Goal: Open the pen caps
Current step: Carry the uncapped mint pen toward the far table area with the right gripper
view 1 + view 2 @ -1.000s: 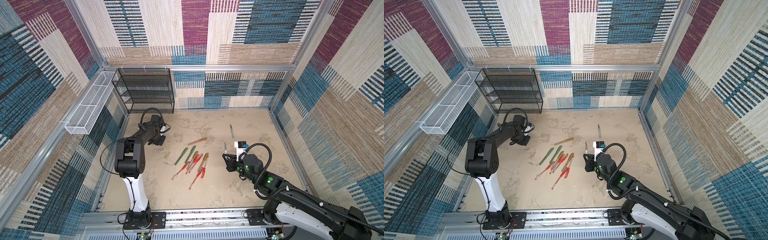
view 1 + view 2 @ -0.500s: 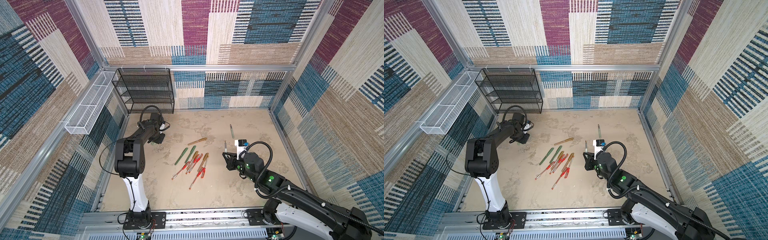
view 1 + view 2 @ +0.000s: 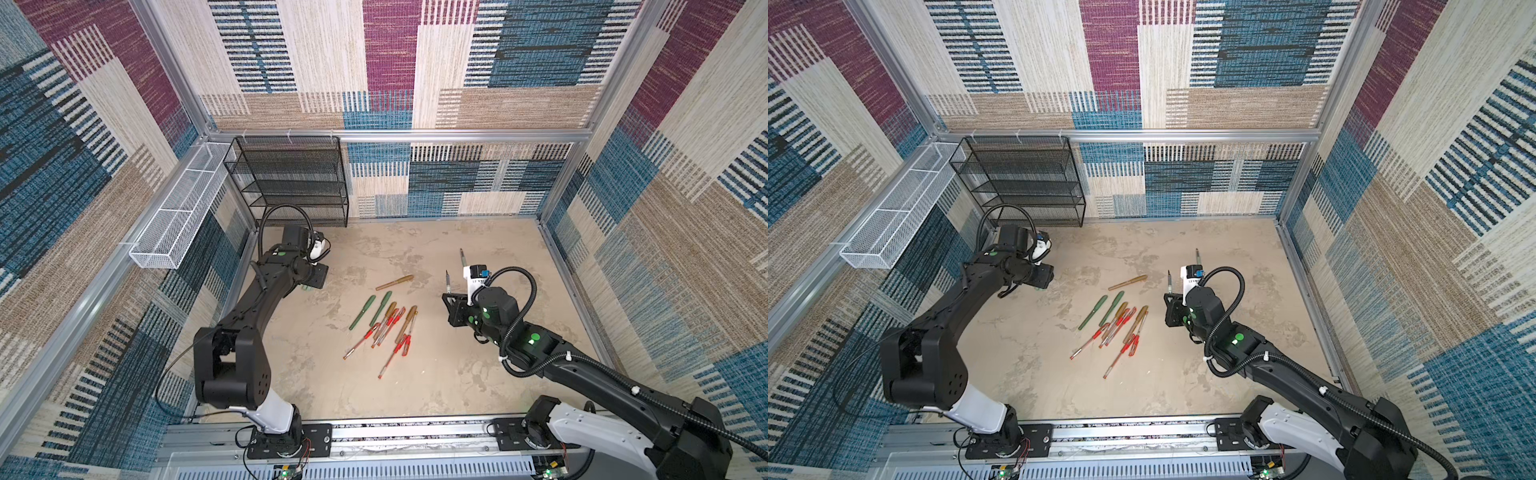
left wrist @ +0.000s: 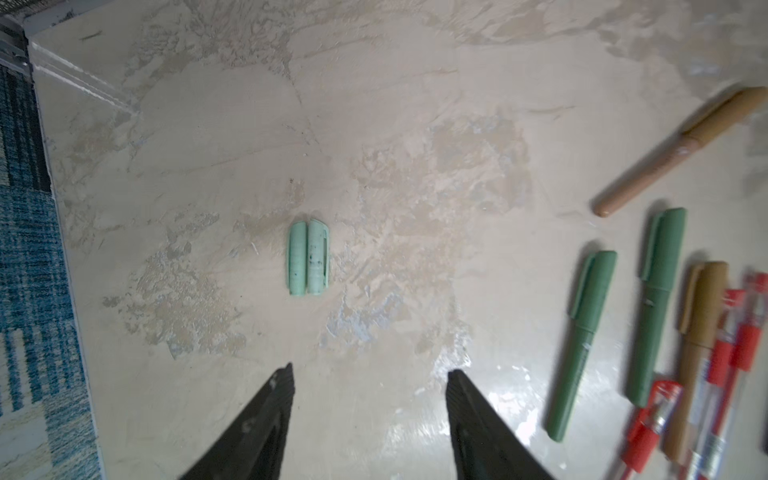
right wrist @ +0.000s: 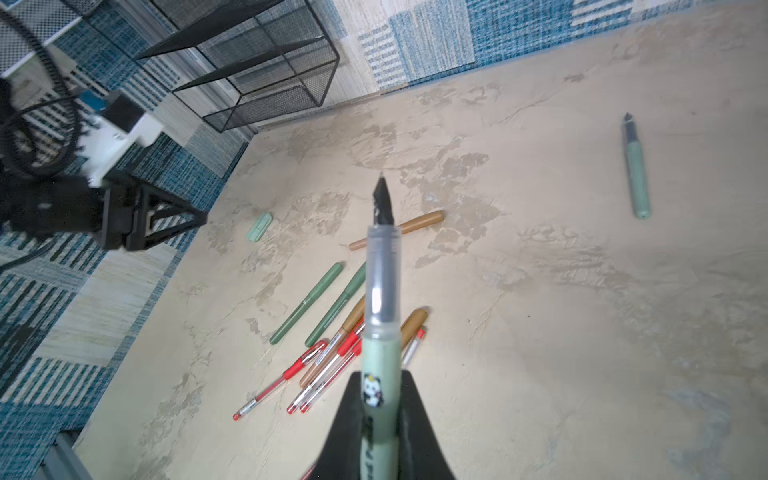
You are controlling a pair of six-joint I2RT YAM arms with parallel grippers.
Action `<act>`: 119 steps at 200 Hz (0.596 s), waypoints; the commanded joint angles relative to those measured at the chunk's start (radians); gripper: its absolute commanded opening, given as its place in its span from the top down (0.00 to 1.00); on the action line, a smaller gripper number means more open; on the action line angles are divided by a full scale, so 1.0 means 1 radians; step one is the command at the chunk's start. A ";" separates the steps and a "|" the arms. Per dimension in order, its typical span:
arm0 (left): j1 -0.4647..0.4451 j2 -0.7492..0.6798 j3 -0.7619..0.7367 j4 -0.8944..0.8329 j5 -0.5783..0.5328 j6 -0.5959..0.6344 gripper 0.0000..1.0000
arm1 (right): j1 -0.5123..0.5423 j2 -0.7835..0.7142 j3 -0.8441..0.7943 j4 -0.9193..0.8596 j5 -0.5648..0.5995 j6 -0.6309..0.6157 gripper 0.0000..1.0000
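Moved since a second ago: your left gripper (image 4: 370,374) went from pressed shut to spread wide. It hangs well above the table (image 4: 415,104) with nothing between its fingers. Looks like a drop-off to me.
Mint caps (image 4: 309,257): two of them lie side by side, touching, right ahead of that gripper. They're over toward the left side of the table, well apart from the pens. I'd guess that's your parking spot for pulled caps.
Right gripper (image 5: 380,399): pinched on the lower body of a mint pen (image 5: 381,299), held up off the table with the bare nib pointing away from the wrist. Its cap is off, so it's probably just waiting to be set down.
Loose pen (image 5: 638,174): another bare-nibbed mint one, lying alone toward the back right. Probably where finished pens go.
Pile: green pens (image 3: 361,311), brown pens (image 3: 394,282) and red pens (image 3: 386,336), all capped as far as I can tell. Most are bunched mid-table between the arms, and one brown pen lies just behind the bunch.
Progress: two caps off, plenty left.
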 commanded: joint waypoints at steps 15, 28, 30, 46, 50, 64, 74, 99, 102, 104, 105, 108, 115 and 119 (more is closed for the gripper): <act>0.000 -0.202 -0.153 0.117 0.123 -0.028 0.24 | -0.078 0.096 0.102 -0.044 -0.080 -0.111 1.00; 0.001 -0.285 -0.221 0.157 0.155 -0.035 0.19 | -0.116 0.144 0.156 -0.066 -0.105 -0.145 1.00; 0.001 -0.297 -0.230 0.164 0.161 -0.037 0.18 | -0.122 0.155 0.165 -0.068 -0.108 -0.149 1.00; 0.008 -0.378 -0.285 0.183 0.202 -0.037 0.14 | -0.170 0.223 0.228 -0.090 -0.146 -0.196 1.00; 0.011 -0.394 -0.293 0.183 0.212 -0.038 0.14 | -0.182 0.240 0.244 -0.094 -0.154 -0.208 1.00; 0.032 -0.441 -0.325 0.193 0.247 -0.049 0.11 | -0.225 0.306 0.306 -0.117 -0.180 -0.253 1.00; 0.055 -0.460 -0.343 0.202 0.277 -0.070 0.10 | -0.256 0.359 0.358 -0.141 -0.197 -0.281 1.00; 0.089 -0.488 -0.362 0.223 0.296 -0.108 0.06 | -0.327 0.470 0.462 -0.176 -0.234 -0.346 1.00; 0.089 -0.492 -0.363 0.222 0.297 -0.104 0.06 | -0.336 0.482 0.471 -0.178 -0.236 -0.352 1.00; 0.089 -0.493 -0.362 0.221 0.297 -0.102 0.06 | -0.342 0.491 0.478 -0.178 -0.238 -0.357 1.00; 0.089 -0.492 -0.362 0.222 0.297 -0.101 0.05 | -0.348 0.498 0.485 -0.179 -0.238 -0.361 1.00; 0.089 -0.493 -0.363 0.220 0.297 -0.099 0.05 | -0.357 0.510 0.493 -0.182 -0.239 -0.366 1.00; 0.090 -0.492 -0.360 0.214 0.298 -0.098 0.04 | -0.378 0.538 0.517 -0.190 -0.240 -0.378 1.00; 0.090 -0.491 -0.358 0.213 0.295 -0.099 0.04 | -0.391 0.556 0.530 -0.196 -0.245 -0.384 1.00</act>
